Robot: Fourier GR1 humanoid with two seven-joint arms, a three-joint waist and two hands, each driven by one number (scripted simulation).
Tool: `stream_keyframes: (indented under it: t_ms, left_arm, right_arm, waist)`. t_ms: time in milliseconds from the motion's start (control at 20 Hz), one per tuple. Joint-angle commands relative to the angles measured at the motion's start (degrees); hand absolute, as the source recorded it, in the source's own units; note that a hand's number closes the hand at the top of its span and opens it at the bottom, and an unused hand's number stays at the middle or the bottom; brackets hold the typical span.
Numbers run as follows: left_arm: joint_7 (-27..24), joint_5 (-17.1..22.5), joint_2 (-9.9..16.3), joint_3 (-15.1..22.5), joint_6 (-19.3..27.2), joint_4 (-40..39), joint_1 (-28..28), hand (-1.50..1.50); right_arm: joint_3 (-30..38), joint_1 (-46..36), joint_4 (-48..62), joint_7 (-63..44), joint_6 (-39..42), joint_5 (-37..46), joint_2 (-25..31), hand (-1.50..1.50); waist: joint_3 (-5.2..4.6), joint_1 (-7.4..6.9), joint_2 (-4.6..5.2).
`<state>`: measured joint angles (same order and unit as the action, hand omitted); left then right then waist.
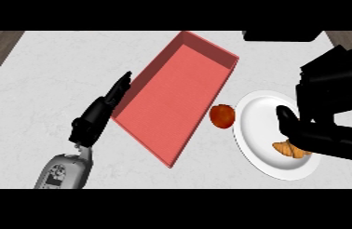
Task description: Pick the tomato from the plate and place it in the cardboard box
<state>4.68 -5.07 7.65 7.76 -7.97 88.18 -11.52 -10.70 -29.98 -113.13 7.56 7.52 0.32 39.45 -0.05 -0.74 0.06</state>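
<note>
So, the tomato (222, 116) sits on the counter (48, 74) between plate (258, 125) and box (175, 95), not boxed yet. Right hand (313, 135) hovers over the plate, grip unclear; left hand (103, 109) rests straight-fingered.

1. Readable text, labels, brands, numbers, signs: none on any surface in the head view.
2. Left forearm casing (64, 171): small dark markings on the grey shell, too small to tell whether they are letters; nothing can be read from them.
3. Red box (175, 100): plain walls and floor, with no print.
4. Plate (265, 123): plain white, with no mark.
5. Counter (55, 70): pale mottled top only, carrying no lettering or sign.
</note>
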Motion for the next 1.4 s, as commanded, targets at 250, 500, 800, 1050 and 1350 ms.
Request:
stream_keyframes:
  t_ms: [250,500,800,1050,1350]
  left_arm:
    - [-2.3,-3.3,-3.6,1.5,2.1,-3.8,-0.4,0.0]
    - [0.8,-1.4,-0.9,0.0,-0.8,2.2,1.7,0.0]
    - [-1.9,-1.9,-1.4,-1.2,-1.2,-3.2,-0.7,0.0]
    - [-0.8,-3.3,-2.7,0.6,0.4,0.9,1.4,0.0]
    - [-1.1,-2.0,-1.2,-1.4,-1.8,-0.1,0.4,0.0]
  right_arm:
    - [-4.2,-12.1,15.5,-0.5,-0.4,13.3,-10.1,1.5]
    - [-7.9,-15.7,24.3,1.5,-3.9,22.3,-17.7,1.5]
    - [-10.9,-16.9,33.9,3.6,-5.5,29.5,-23.7,1.5]
    - [-10.4,-18.8,44.3,-0.7,-1.4,24.7,-30.3,-1.5]
    - [-6.0,-19.0,55.4,11.6,-3.5,23.1,-34.4,-1.5]
  waist:
    - [0.01,0.11,0.09]
    - [0.03,-0.17,0.05]
    - [0.03,0.16,0.15]
    - [0.03,-0.59,0.22]
    - [0.06,-0.31,0.31]
